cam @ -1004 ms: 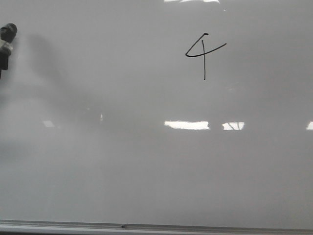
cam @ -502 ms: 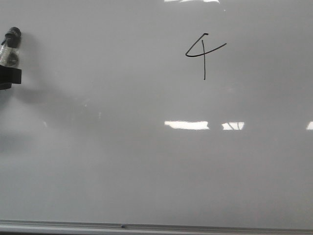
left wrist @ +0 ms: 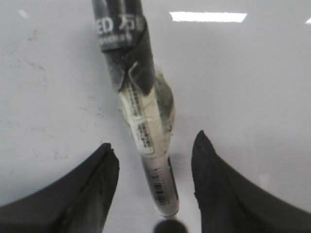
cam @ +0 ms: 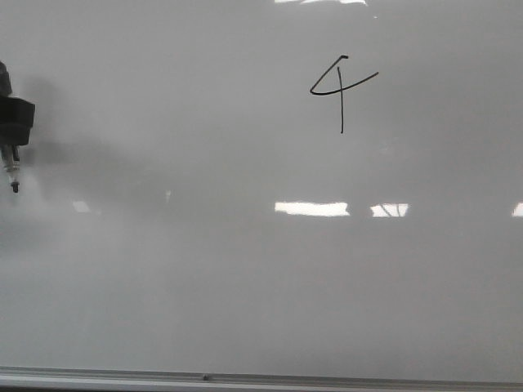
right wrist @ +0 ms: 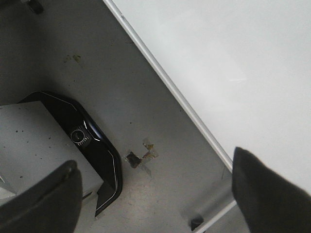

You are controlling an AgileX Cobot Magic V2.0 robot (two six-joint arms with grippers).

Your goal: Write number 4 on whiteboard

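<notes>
Front view shows one thin black hand-drawn number 4 point(cam: 341, 88) finished high and right of centre on the large glossy pale grey-white whiteboard point(cam: 261, 278), so the left end effector point(cam: 12, 122) sits well apart at the left edge. Its two dark fingers point(left wrist: 87, 194) are spread, one taped white-and-black marker point(left wrist: 146, 121) between them; whether they grip it I cannot tell. One right end effector point(right wrist: 155, 194) hangs released over the grey floor point(right wrist: 97, 73).

Both grippers' fingers point(right wrist: 43, 199) spread apart
</notes>
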